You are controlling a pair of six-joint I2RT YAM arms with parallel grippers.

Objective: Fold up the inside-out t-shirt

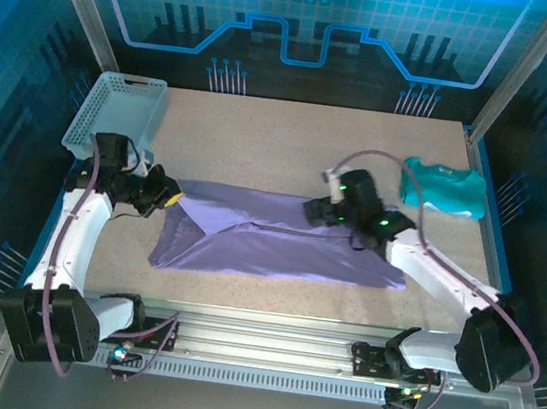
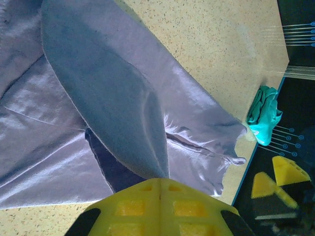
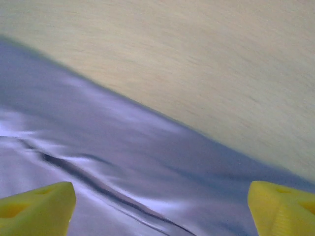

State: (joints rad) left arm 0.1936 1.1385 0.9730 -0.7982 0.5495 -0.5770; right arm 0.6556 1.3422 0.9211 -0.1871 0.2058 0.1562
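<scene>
**Desk:** How far along are we?

**Me:** Midway on the table (image 1: pixel 293 132) lies the t-shirt (image 1: pixel 278 248), partly folded, I'd judge, with more folds left. My left gripper (image 1: pixel 166 196) is clamped on its left edge. My right gripper (image 1: pixel 319 211) hovers over its far edge, jaws apart.

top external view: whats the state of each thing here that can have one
t-shirt: lying partly folded, left edge lifted
left gripper: shut on the t-shirt's left edge
right gripper: open, over the t-shirt
mesh basket: upright, looks empty
teal garment: folded in a bundle
</scene>
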